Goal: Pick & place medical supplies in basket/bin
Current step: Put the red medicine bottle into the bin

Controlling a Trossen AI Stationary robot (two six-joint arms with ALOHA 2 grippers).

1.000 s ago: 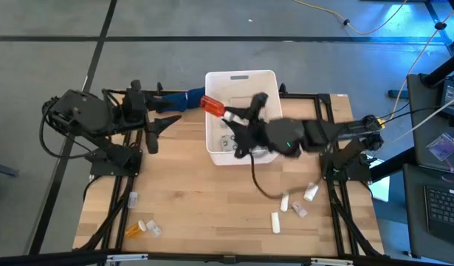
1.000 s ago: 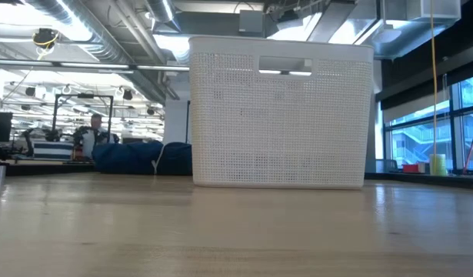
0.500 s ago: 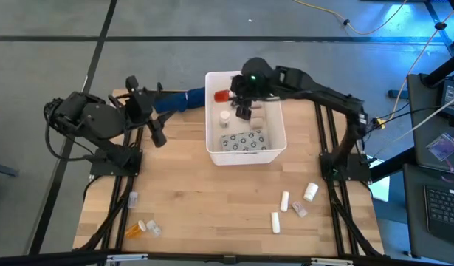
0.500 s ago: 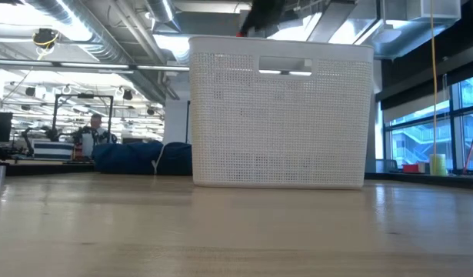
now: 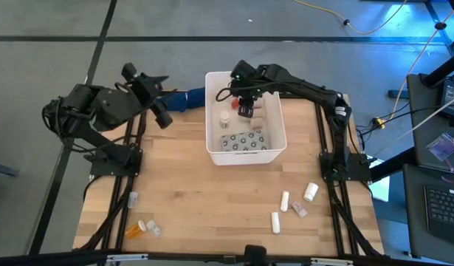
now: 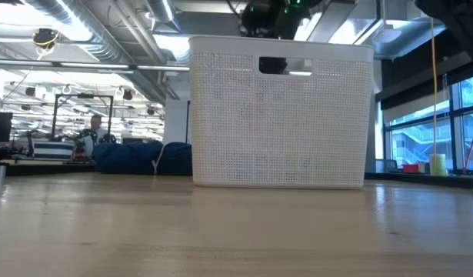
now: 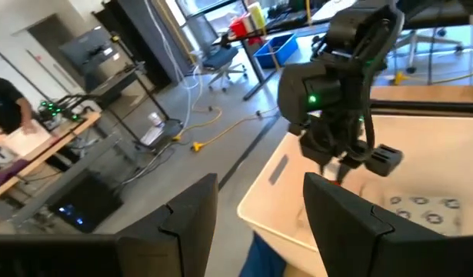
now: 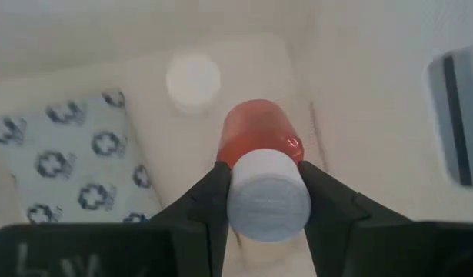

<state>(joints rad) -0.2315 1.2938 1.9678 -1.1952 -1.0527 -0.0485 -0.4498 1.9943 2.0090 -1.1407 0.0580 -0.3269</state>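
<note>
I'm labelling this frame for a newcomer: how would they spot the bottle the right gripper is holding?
Find the white tub at the table's far edge. Above its inside hangs the right gripper, shut on a red bottle with a white cap, the only one off the floor.

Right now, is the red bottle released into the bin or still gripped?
Gripped. The right hand is shut on the red bottle, its white cap between the fingers, hanging above the bin floor.

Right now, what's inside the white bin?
In the white bin: a pack printed with crosses, a white-capped bottle and the right gripper holding a red bottle above the floor. The arm covers the bin's far part, so anything there is unseen.
</note>
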